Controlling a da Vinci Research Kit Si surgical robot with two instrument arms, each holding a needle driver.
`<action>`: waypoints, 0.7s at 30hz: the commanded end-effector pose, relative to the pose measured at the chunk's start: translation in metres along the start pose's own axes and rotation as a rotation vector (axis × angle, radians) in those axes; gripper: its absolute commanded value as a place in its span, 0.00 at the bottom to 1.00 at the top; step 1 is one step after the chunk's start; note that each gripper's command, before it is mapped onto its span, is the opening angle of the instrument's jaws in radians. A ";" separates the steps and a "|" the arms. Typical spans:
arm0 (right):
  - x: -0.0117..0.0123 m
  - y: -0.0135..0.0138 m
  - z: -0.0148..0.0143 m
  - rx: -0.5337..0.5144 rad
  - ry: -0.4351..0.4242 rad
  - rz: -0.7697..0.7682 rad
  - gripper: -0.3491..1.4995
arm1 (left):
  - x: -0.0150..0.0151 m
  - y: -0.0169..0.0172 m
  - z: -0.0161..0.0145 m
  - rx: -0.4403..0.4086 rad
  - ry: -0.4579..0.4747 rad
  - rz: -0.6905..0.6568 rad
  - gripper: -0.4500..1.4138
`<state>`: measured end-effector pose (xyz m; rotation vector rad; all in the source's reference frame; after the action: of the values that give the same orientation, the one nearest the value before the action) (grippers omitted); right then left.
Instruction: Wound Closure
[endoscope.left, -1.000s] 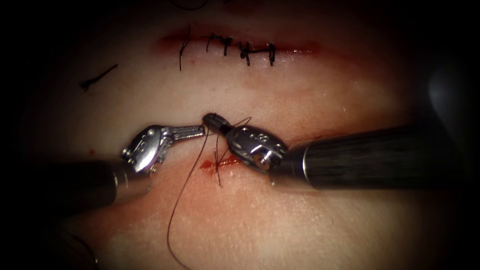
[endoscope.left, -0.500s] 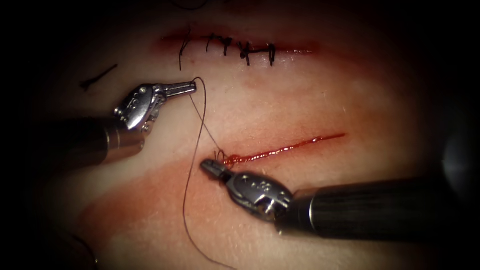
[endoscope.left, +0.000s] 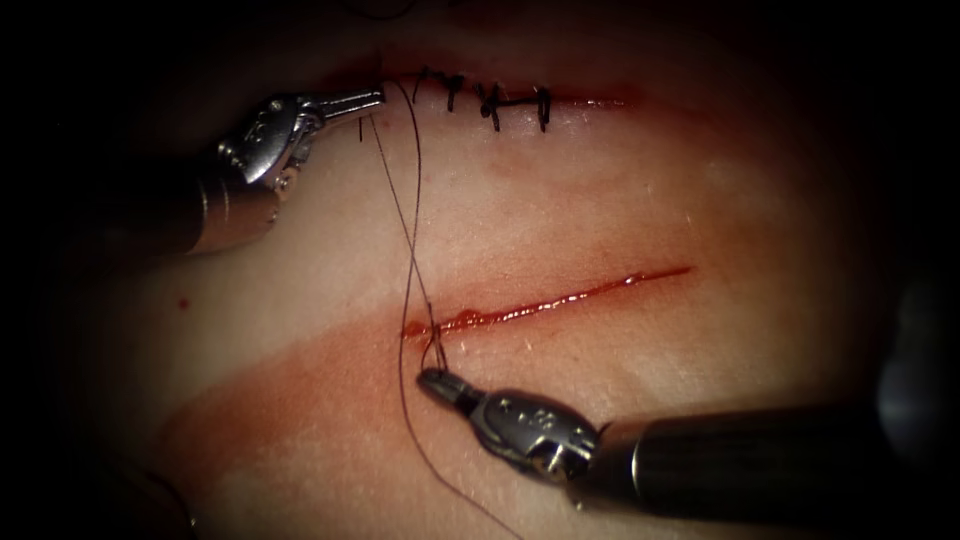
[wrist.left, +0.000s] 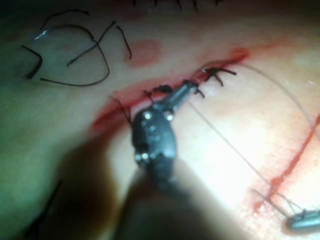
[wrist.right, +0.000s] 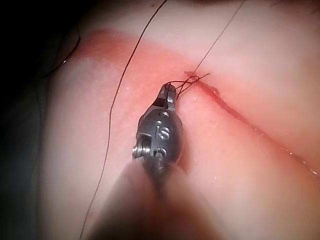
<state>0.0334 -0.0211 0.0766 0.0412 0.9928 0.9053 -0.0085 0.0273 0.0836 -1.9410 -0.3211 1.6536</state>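
The open cut runs across the tissue, with red fluid along it. A small knot of thread sits at its left end. My left tool is far up and left, by the stitched cut, jaws shut on the thread that runs taut down to the knot. My right tool lies just below the knot, jaws shut on the short thread end. In the left wrist view the left tool lies over the stitches. In the right wrist view the right tool holds thread beside the knot.
A long strand of thread trails down off the picture's lower edge. Loose cut thread ends lie on the tissue beyond the stitched cut; one curved piece has a bright tip, and I cannot tell if it is the needle. A pink stain spreads below the cut.
The left tool has moved up and left with the thread; the right tool has dropped below the cut. One strand has drawn straight and a small loop is still open at the cut's left end.
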 end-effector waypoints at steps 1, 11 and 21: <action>-0.0013 -0.0009 0.0003 0.007 -0.007 0.000 0.00 | -0.0005 -0.0006 0.0005 0.000 0.000 0.004 0.00; -0.0021 -0.0026 0.0000 0.038 -0.024 -0.013 0.00 | 0.0007 -0.0038 0.0008 0.024 -0.002 0.003 0.00; -0.0024 -0.0037 -0.0006 0.055 -0.029 -0.020 0.00 | -0.0008 -0.0064 0.0015 0.043 -0.020 0.027 0.00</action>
<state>0.0343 -0.0245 0.0760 0.0865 0.9886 0.8549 -0.0085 0.0326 0.0874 -1.9010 -0.2642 1.6912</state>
